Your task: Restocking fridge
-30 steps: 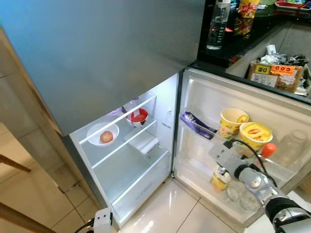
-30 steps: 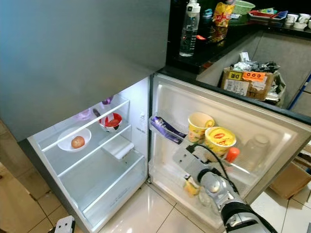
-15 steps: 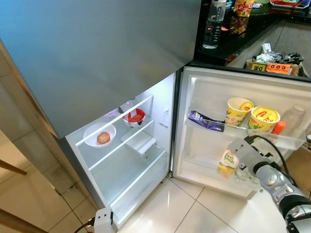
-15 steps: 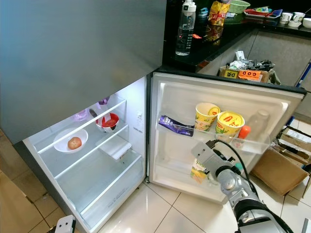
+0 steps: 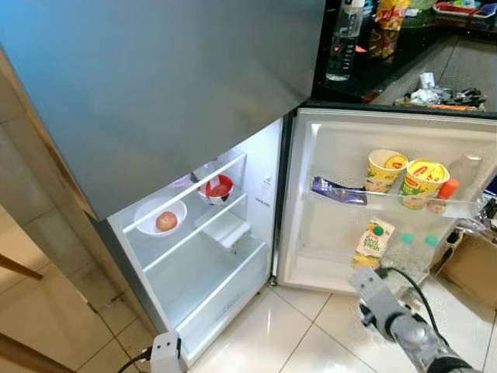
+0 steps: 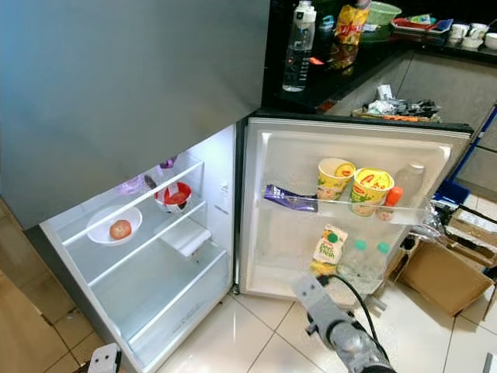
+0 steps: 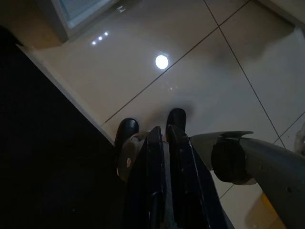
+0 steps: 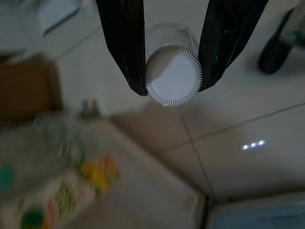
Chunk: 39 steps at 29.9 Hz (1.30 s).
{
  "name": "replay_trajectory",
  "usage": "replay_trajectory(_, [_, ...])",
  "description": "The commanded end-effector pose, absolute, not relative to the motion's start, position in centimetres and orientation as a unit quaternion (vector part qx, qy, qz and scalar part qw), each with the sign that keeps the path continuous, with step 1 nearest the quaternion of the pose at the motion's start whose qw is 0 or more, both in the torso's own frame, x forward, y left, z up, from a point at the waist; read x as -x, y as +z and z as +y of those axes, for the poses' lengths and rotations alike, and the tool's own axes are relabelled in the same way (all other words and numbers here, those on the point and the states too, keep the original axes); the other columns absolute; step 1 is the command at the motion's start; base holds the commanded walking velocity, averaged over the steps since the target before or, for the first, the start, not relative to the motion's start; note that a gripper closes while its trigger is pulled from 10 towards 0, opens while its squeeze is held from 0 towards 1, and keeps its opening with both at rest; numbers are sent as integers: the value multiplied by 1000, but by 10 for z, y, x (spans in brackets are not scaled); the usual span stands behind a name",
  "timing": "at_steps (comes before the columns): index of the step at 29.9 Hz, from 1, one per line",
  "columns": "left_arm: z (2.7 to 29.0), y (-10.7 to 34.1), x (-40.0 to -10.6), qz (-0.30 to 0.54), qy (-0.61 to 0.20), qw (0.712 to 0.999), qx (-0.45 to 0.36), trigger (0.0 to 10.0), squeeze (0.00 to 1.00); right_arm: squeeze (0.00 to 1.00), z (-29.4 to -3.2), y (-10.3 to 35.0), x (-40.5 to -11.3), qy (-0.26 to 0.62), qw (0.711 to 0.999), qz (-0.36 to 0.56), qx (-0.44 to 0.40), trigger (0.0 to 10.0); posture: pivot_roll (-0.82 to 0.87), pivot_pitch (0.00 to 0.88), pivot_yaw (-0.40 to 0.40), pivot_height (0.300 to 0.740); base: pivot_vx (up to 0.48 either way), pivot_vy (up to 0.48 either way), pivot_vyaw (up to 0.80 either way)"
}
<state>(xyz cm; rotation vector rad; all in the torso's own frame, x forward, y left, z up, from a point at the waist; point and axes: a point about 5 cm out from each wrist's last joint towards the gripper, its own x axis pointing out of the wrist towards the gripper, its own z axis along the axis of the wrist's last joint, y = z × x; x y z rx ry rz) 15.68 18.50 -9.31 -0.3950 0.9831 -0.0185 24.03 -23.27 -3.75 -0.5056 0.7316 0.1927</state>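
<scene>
Across the frame centre stands the fridge, lower compartment lit, door swung wide to the right. Door's upper rack: purple packet, two yellow cups, orange-capped bottle. Lower rack: juice carton beside two green-capped bottles. Inner shelf, centre left: white bowl holding an apple; red bowl behind. Bottom right: right gripper, fingers clamped on a clear bottle with ribbed white cap, over floor tiles. Bottom left: left gripper hangs idle, fingers nearly together, holding nothing.
</scene>
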Motion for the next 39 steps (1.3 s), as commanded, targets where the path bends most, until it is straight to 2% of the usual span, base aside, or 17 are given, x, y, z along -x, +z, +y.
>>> replay_trajectory(1, [185,-94,-154,473,-13,861,185,10000,0,0,-237,-53,-217,60,895,396,196,10000,-77,0,-14,740,0,0,0])
replay_trajectory(6, [184,-94,-153,476,-20,860,184,10000,0,0,-237,-66,-194,47,889,431,148,10000,-78,0,-15,740,0,0,0])
replay_trajectory(8, [181,-95,-153,478,-29,859,181,10000,0,0,-241,-81,-163,25,871,477,119,10000,-81,0,-15,740,0,0,0])
replay_trajectory(9, [181,-95,-153,478,-29,859,181,10000,0,0,-241,-81,-163,25,871,477,119,10000,-81,0,-15,740,0,0,0])
replay_trajectory(11, [180,-95,-153,481,-33,859,175,10000,0,0,-247,-93,-129,-5,846,524,98,10000,-82,0,-12,740,0,0,0])
replay_trajectory(12, [180,-95,-153,481,-33,859,175,10000,0,0,-247,-93,-129,-5,846,524,98,10000,-82,0,-12,740,0,0,0])
replay_trajectory(13, [180,-95,-152,482,-34,859,171,10000,0,0,-248,-98,-115,-16,836,542,88,10000,-84,0,-11,740,0,0,0])
replay_trajectory(15, [180,-95,-152,482,-34,859,171,10000,0,0,-248,-98,-115,-16,836,542,88,10000,-84,0,-11,740,0,0,0])
replay_trajectory(17, [181,-96,-151,484,-32,859,164,10000,0,0,-248,-103,-95,-31,821,565,76,10000,-83,0,-11,740,0,0,0])
replay_trajectory(21, [183,-96,-151,484,-29,861,153,10000,0,0,-247,-105,-89,-42,816,573,63,10000,-84,0,-6,740,0,0,-147])
replay_trajectory(29, [185,-93,-158,471,-25,873,126,10000,0,0,-246,-102,-103,-50,826,559,56,10000,-80,0,-4,740,0,0,-800])
replay_trajectory(39, [189,-93,-156,476,-31,870,123,10000,0,0,-243,-100,-113,-44,835,544,62,10000,-81,0,-2,740,0,0,0])
